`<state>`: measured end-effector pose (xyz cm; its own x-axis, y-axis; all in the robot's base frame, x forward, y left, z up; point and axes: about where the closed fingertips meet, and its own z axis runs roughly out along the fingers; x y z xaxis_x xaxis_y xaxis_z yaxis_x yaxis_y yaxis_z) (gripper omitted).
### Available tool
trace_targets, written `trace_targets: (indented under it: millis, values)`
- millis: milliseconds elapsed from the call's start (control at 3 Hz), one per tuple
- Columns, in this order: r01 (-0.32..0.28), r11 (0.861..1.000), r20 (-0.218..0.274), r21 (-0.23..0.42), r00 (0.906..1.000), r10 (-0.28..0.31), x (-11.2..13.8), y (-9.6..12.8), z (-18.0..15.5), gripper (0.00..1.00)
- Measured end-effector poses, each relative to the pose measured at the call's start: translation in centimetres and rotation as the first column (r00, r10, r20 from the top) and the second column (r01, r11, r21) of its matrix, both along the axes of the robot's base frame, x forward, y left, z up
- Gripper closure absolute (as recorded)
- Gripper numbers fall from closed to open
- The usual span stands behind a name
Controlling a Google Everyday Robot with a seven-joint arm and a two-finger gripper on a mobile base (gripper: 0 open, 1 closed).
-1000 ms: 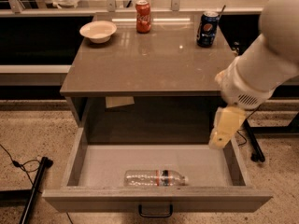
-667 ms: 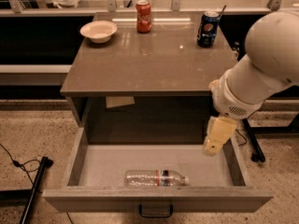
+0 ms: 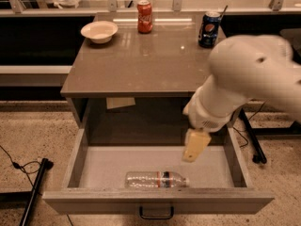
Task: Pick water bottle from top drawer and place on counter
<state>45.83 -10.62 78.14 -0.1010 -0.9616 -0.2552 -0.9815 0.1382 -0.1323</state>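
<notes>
The bottle (image 3: 157,179) lies where it lay a second ago, on its side on the floor of the open drawer (image 3: 75,160), close behind the front panel and roughly mid-width, cap to the right. What has changed is the gripper (image 3: 195,146): it has come leftward and lower, from over the drawer's right side to a spot above the floor, up and to the right of the bottle's cap end and clear of it. It has hold of nothing; it is open. The white arm (image 3: 244,84) has swung in with it and now covers the counter's right front corner.

The bottle is clear and ribbed, with a red-and-blue band around its middle and a pale cap.

The drawer is pulled well out, its dark handle (image 3: 156,214) on the front. A pale slip of paper (image 3: 120,102) hangs under the counter (image 3: 141,60). On top, along the back, stand a white bowl (image 3: 99,31), a red can (image 3: 145,16) and a blue can (image 3: 209,29) — all well apart from the bottle.
</notes>
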Motion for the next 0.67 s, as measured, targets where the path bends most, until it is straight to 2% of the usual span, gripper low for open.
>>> trace_targets:
  millis: [333, 667]
  values:
    - [-0.052, 0.998, -0.039, -0.022, 0.9979, 0.051, -0.7, 2.4, -4.0, 0.15]
    - [-0.089, 0.994, -0.085, -0.060, 0.9929, 0.084, -1.5, 3.8, -8.0, 0.12]
